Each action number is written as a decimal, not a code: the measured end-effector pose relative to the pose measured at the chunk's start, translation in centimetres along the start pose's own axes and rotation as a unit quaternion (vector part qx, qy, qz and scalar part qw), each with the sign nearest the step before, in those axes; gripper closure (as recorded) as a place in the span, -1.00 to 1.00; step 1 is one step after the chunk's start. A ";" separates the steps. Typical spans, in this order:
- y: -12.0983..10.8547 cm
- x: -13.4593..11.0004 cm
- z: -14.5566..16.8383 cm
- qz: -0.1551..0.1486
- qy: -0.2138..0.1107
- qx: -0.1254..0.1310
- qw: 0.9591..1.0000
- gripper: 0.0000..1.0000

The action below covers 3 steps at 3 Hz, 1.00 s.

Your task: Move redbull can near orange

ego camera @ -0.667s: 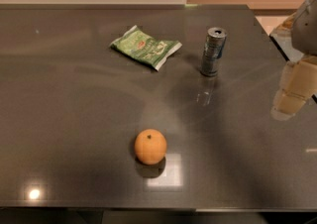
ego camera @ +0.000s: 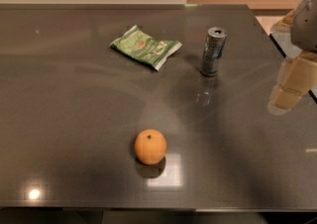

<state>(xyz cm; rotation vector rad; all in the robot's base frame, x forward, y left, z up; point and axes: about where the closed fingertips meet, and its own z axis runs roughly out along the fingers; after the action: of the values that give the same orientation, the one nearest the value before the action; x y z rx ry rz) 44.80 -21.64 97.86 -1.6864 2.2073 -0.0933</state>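
Observation:
The redbull can [ego camera: 213,51] stands upright on the dark table [ego camera: 74,119], right of centre toward the back. The orange [ego camera: 150,146] sits near the table's front, well apart from the can, to its lower left. My gripper [ego camera: 292,86] hangs at the right edge of the view, to the right of the can and slightly nearer the front, not touching it. It holds nothing that I can see.
A flat green snack packet [ego camera: 145,47] lies left of the can at the back. The table's right edge [ego camera: 277,49] runs close behind the gripper, and its front edge lies just below the orange.
The gripper has barely moved. The can, orange and packet have not moved.

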 end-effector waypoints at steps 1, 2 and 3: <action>-1.6 -0.2 1.2 0.005 -0.025 0.009 1.000 -1.00; -4.1 -0.6 3.0 0.021 -0.065 0.015 0.998 -1.00; -6.8 -1.4 4.7 0.040 -0.113 0.012 0.993 -1.00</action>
<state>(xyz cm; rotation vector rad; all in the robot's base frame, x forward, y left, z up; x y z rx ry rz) 52.89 -21.48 95.61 -1.5126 2.0927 0.0859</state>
